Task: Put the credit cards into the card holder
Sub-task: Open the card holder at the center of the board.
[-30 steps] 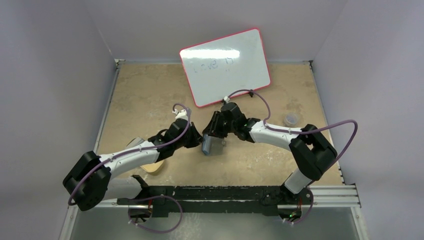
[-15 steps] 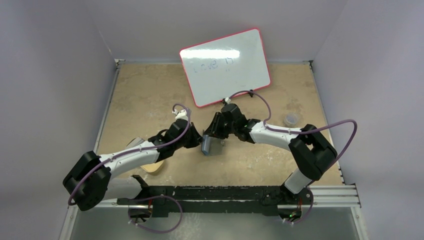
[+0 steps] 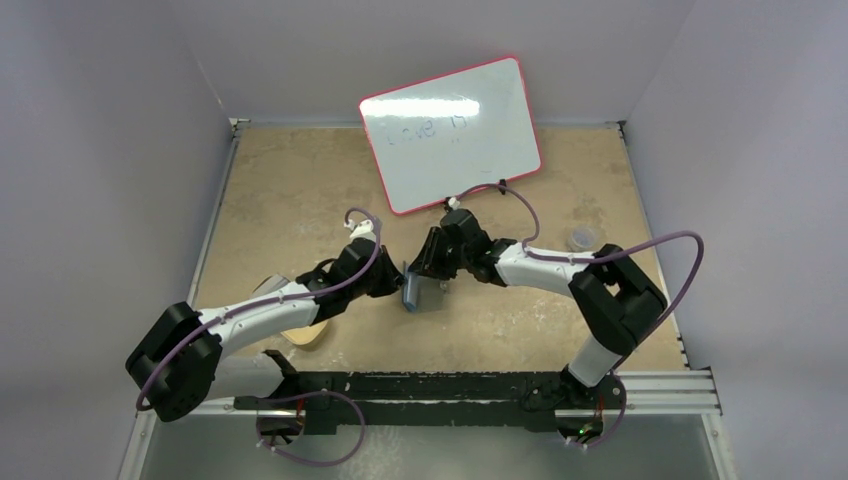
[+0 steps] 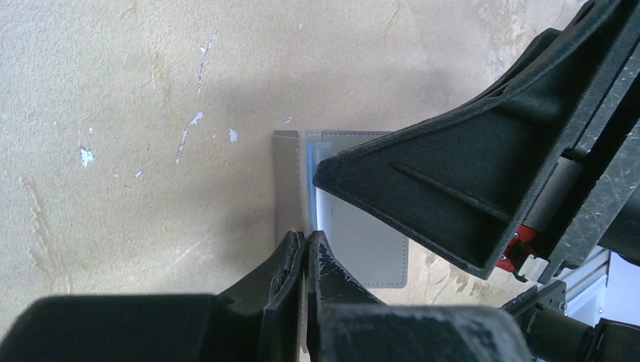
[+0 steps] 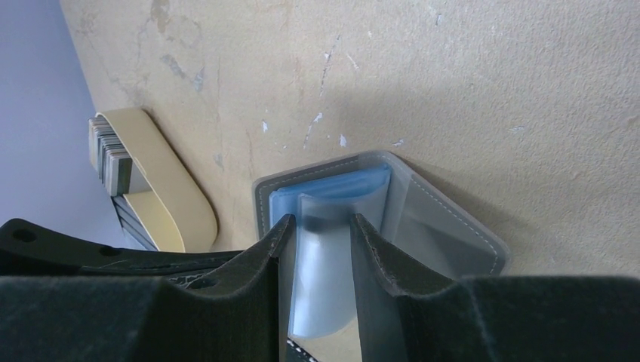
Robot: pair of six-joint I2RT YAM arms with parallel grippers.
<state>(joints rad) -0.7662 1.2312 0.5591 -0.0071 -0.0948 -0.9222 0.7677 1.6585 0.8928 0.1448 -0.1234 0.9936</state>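
The grey card holder (image 3: 415, 291) lies open mid-table between both arms. My left gripper (image 4: 306, 237) is shut on its near grey edge (image 4: 290, 188). My right gripper (image 5: 317, 222) is part open around a pale blue sleeve, which bows between the fingers. The sleeve is joined to the card holder (image 5: 445, 219), beside its other blue inner sleeves. In the left wrist view the right gripper's black finger (image 4: 468, 188) covers part of the card holder. A stack of credit cards (image 5: 113, 162) stands on edge at the left.
A gold rounded tin (image 5: 162, 200) holds the card stack and lies partly under the left arm (image 3: 305, 335). A red-rimmed whiteboard (image 3: 450, 135) leans at the back. A small clear cup (image 3: 582, 238) sits at the right. Walls close in the table's sides.
The right arm's wrist has edged slightly left toward the card holder, its cable shifting with it. The left arm and the card holder have stayed put.
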